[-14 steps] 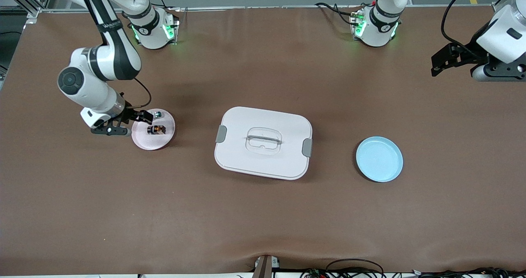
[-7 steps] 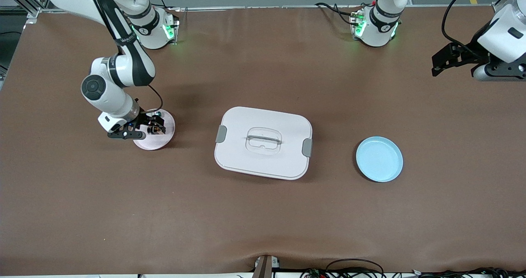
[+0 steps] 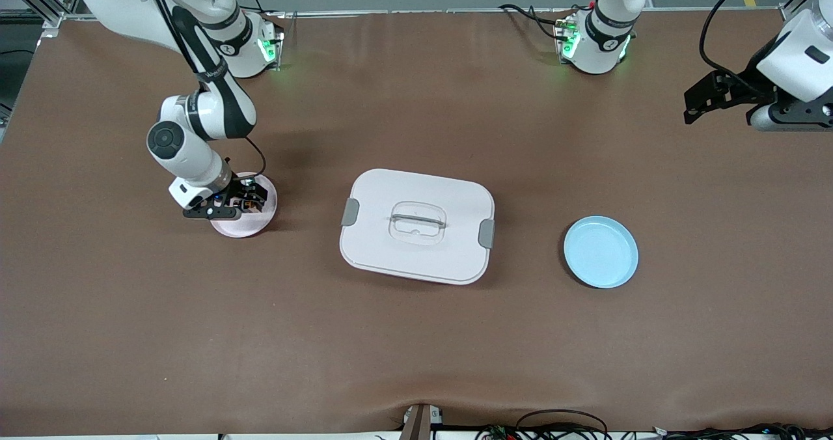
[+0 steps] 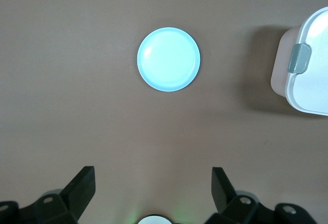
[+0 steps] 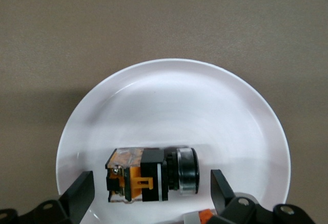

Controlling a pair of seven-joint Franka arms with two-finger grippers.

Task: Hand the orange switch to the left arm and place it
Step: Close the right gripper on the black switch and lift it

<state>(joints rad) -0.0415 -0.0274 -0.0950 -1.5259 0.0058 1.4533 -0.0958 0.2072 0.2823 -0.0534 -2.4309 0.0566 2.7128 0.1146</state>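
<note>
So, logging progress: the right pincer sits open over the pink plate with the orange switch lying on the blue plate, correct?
Not quite. The orange switch lies on the pink plate, between the fingers of the open right pincer, as the right wrist view shows. The blue plate holds nothing, as the front view shows.

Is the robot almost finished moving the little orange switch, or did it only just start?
Only just started. Nothing is moved yet: the orange switch lies on the pink plate. Right now the right gripper is low over it, fingers open on either side, not gripping. Left to do: grab it, pass it to the left gripper, which waits open near its table end, avoiding the box.
</note>
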